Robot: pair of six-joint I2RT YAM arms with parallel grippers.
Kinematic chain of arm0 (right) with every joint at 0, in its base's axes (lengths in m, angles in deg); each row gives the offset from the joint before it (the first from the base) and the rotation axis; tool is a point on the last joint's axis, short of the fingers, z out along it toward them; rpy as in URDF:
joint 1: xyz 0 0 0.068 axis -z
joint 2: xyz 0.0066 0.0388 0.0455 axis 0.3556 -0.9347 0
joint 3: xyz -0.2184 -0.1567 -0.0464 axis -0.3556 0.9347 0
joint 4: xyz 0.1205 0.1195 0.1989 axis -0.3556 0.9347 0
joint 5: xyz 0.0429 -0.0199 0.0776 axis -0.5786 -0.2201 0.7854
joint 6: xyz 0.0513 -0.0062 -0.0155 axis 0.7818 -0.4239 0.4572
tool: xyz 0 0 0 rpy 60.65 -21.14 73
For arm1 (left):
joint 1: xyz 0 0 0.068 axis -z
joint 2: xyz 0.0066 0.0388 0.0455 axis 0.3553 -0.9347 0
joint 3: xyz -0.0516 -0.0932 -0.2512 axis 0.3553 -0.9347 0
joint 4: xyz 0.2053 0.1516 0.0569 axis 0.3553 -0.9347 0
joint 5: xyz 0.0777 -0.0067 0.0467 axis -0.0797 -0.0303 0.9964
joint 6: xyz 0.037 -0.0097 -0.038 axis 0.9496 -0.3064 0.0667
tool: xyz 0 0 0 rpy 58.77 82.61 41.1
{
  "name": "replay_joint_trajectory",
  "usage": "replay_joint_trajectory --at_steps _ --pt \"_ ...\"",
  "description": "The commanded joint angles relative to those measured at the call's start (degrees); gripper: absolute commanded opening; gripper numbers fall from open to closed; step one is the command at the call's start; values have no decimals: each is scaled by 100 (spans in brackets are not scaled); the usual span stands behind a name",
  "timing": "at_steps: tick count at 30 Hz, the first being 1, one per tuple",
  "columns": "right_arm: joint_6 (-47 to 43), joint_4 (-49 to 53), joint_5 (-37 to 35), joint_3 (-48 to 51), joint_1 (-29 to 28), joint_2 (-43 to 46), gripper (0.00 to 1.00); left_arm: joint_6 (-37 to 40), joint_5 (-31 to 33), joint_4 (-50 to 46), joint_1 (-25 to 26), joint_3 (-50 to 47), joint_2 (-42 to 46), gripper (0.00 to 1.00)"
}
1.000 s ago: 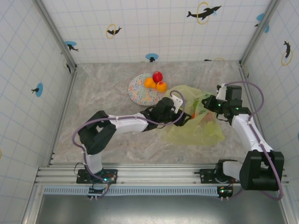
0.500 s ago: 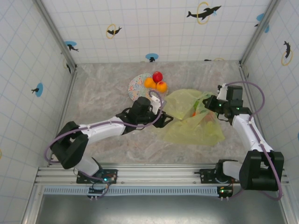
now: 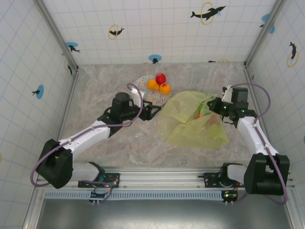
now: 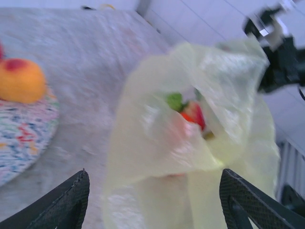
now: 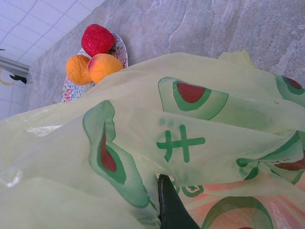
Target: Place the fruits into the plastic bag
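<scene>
The left hand [image 3: 152, 110] moved well above the grey marble tabletop [image 3: 138, 143], between the patterned plate [image 3: 142, 94] and the plastic bag [image 3: 195, 125]. It was released: in the left wrist view its two dark fingers [image 4: 62, 206] stood wide apart with nothing between them, and they pointed at the mouth of the bag.

The plate lay just behind this hand, at the far middle of the tabletop. Three fruits sat close together on its far right part: a red strawberry [image 3: 161, 78] at the back and two oranges [image 3: 152, 84] in front of it, one of them with a reddish blush [image 5: 106, 66].

The yellow-green bag lay to the right of the plate, crumpled, and its far-left edge almost touched the plate. Through the thin plastic a red fruit with green [image 4: 193, 113] was visible inside; it was perhaps a strawberry, but the picture was blurred.

The right hand [image 3: 213, 106] was clenched on the upper right edge of the bag and held it lifted. In the right wrist view the printed plastic draped over one dark finger [image 5: 171, 205].
</scene>
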Motion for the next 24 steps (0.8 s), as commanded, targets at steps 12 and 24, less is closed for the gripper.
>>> replay_joint_trajectory --at_steps 12,24 --pt "-98 -6 35 72 79 42 0 -732 1621 -683 -793 1806 -2059 86" --pt "-71 -99 127 177 103 40 0 -756 1553 -704 -877 2952 -3498 91"
